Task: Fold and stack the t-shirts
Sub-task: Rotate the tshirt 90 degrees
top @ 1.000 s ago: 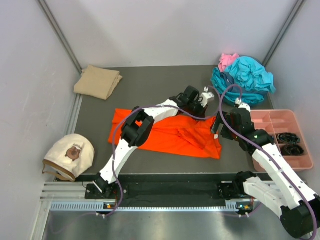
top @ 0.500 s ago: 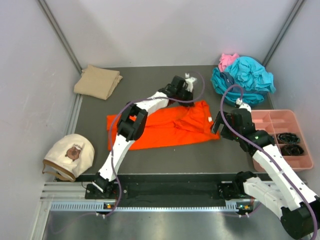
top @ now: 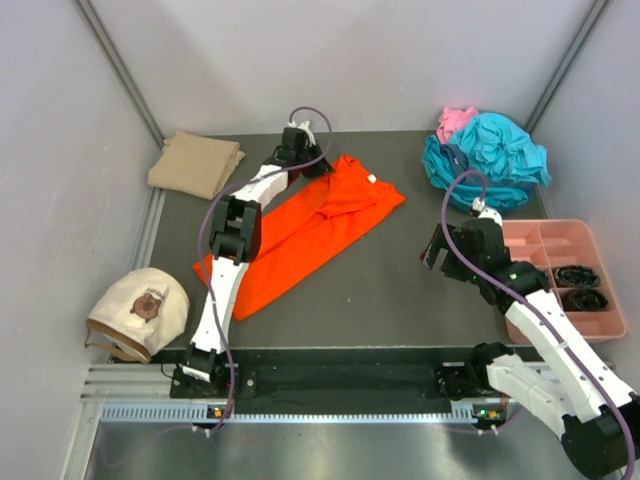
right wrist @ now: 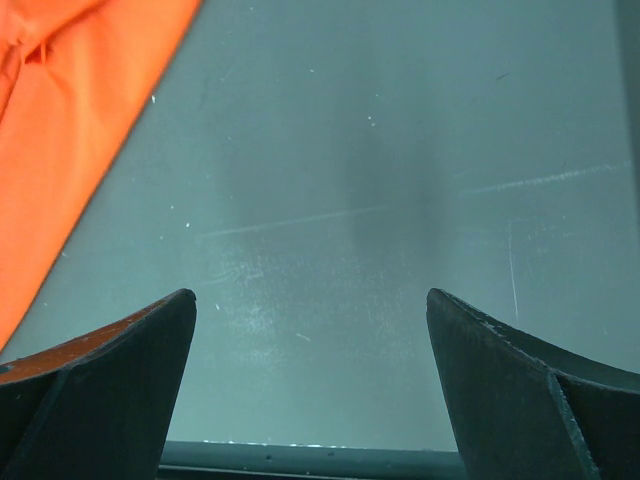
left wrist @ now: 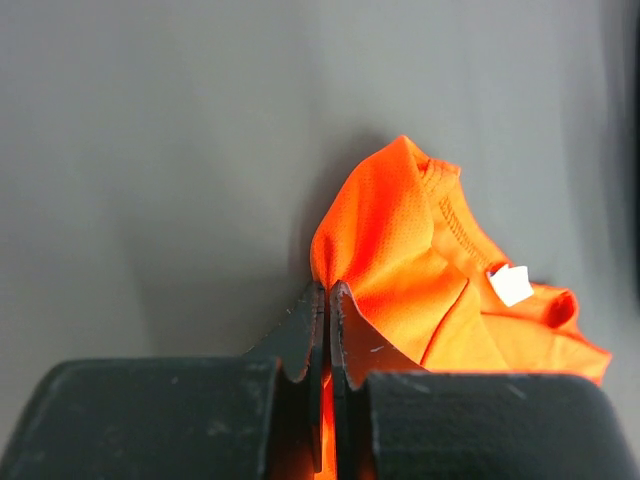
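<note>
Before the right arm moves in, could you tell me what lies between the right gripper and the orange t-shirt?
Nothing: only bare table separates the right gripper from the orange t-shirt, in the top view.

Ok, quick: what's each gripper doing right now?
Left gripper: jaws closed on the orange t-shirt, pinching its edge near the collar.
Right gripper: jaws open, holding nothing.

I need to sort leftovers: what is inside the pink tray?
Two dark coiled items lie in the pink tray's right-hand compartments; what they are is unclear. The right arm covers its near-left part, so anything there is hidden.
</note>
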